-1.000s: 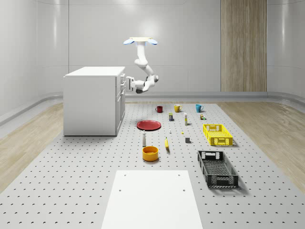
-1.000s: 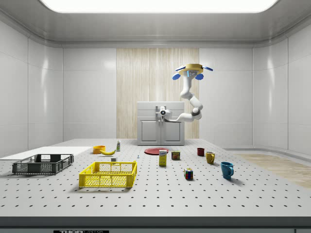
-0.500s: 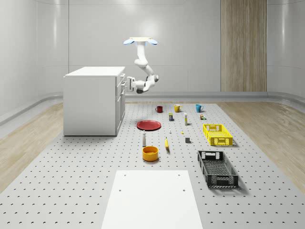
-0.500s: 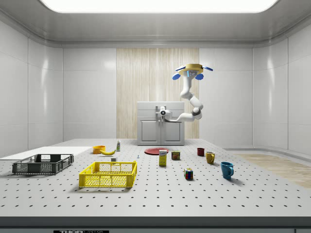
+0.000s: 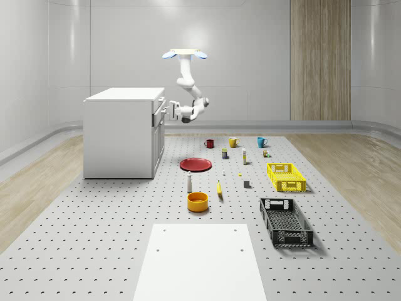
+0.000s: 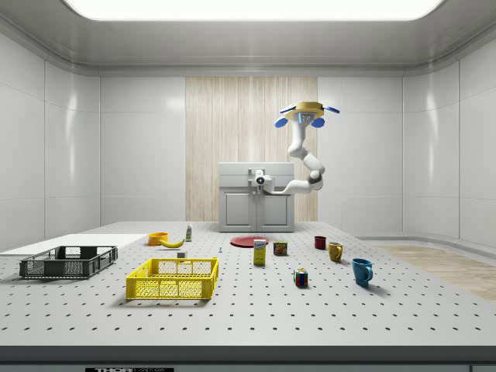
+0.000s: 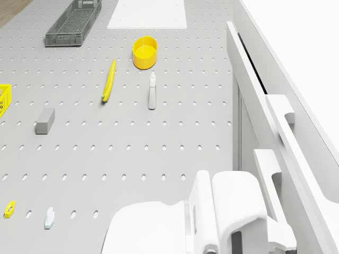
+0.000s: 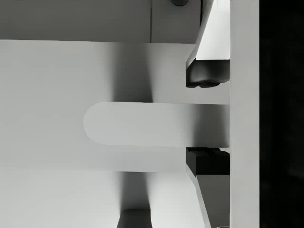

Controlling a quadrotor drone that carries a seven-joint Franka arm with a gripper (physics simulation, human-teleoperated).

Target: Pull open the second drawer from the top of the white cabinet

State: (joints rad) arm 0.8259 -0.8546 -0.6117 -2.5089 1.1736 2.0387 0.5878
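The white cabinet (image 5: 119,135) stands at the whole-scene view's left. The drone (image 5: 184,54) hovers above and just in front of its drawer side, also visible as the drone (image 6: 308,114) in the side view. The arm bends down and back to the cabinet front. My gripper (image 5: 168,111) is at the second band from the top (image 6: 260,180). In the wrist view the black pads (image 8: 206,78) sit on either side of the white drawer handle (image 8: 142,123). A drawer front (image 7: 249,79) stands slightly out, with a dark gap behind it.
On the floor in front of the cabinet lie a red plate (image 5: 195,164), a white bottle (image 5: 189,182), a banana (image 5: 219,188) and an orange bowl (image 5: 197,201). Mugs, a yellow crate (image 5: 286,177) and a black crate (image 5: 286,221) lie further right. A white board (image 5: 197,263) is nearest.
The hand has shifted slightly out from the cabinet front and the forearm has levelled a little. The drone has held its place.
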